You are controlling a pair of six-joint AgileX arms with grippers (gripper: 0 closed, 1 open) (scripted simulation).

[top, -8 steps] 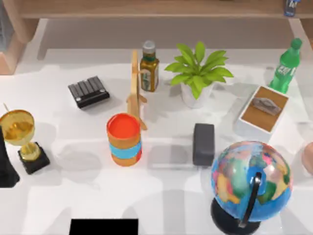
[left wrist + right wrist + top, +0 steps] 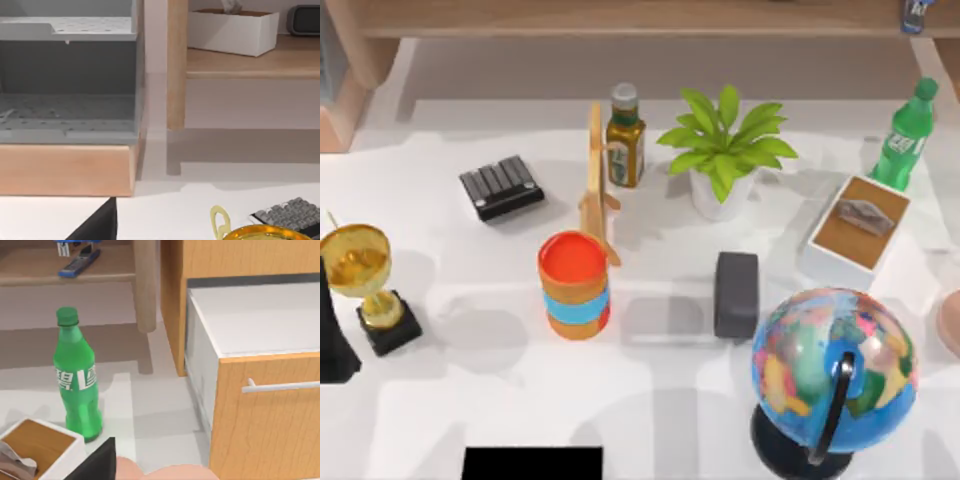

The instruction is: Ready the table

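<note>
The table [image 2: 650, 400] is a wide white top crowded with objects. At its left edge a gold trophy [image 2: 360, 270] stands on a black base, and a dark part of my left arm [image 2: 330, 340] sits just beside it. The left wrist view looks past the trophy's rim [image 2: 265, 232] toward the shelf unit, with a dark wedge of my left gripper [image 2: 97, 225] at the picture's edge. The right wrist view has a similar dark wedge of my right gripper [image 2: 100, 462] close to a green bottle [image 2: 77, 385].
On the table stand a red and blue can [image 2: 575, 285], wooden stand [image 2: 597, 185], oil bottle [image 2: 624, 135], potted plant [image 2: 723, 150], black calculator [image 2: 500, 186], dark block [image 2: 736, 293], globe [image 2: 832, 370], tissue box [image 2: 858, 225] and green bottle [image 2: 907, 135]. A pink object [image 2: 952, 322] is at the right edge.
</note>
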